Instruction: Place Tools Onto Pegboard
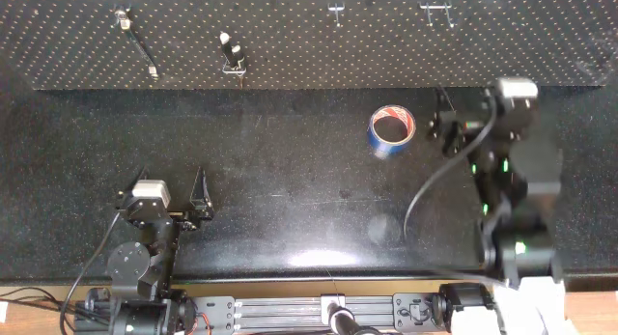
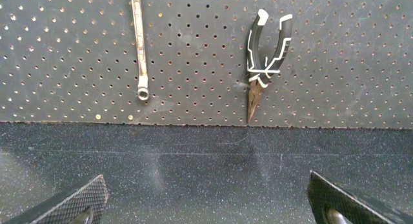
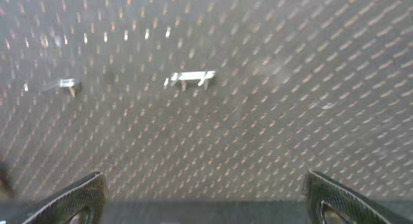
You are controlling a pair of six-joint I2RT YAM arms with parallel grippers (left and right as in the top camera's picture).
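Tape roll (image 1: 391, 129) lay on the bench (image 1: 290, 181), right of centre in the top view, its opening visible from above, close to the foot of the pegboard (image 1: 541, 45). Wrench (image 1: 137, 45) and pliers (image 1: 232, 53) hung at the board's upper left. Two bare hooks, one (image 1: 336, 12) and another (image 1: 436, 13), sat at its upper right.

Right pincer (image 3: 203, 188) stood wide and held nothing. It faced the board, and in the top view it was just right of the roll. Left pincer (image 2: 206, 188) was also wide and empty, at lower left, looking toward the pliers.

Step in hand, as judged: take up the roll with the right arm.

- Tip the wrist down over the roll first, since the fingers pointed at the board rather than the bench.
- Put one finger inside the ring and one outside, and pinch the wall.
- Grip low on one side so most of the hole stays free for a hook.
- Close slowly, because a roll on its edge could trundle off.
- Lift clear, square the hole to a bare hook, push on, and let go only once the hook bears the weight.
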